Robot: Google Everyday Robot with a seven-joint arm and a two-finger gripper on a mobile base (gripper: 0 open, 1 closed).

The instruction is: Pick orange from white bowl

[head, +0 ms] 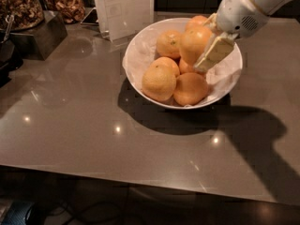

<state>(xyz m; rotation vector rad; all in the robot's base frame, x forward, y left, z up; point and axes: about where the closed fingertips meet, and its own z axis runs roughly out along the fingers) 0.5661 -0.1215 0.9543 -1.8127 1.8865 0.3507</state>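
The white bowl (140, 55) stands on the grey counter at centre right, lined with crinkled white paper and holding several oranges. My gripper (199, 55) reaches in from the upper right, over the right side of the bowl. It is shut on one large orange (191, 41) and holds it slightly above the others. One pale finger (213, 53) shows on the orange's right side; the other finger is hidden behind the fruit. Two more oranges (159, 82) lie at the bowl's front.
A white upright sign (124, 8) stands just behind the bowl on the left. Containers of dried snacks (18, 3) and a dark box (37, 34) are at the far left. The counter's front edge (140, 172) runs below.
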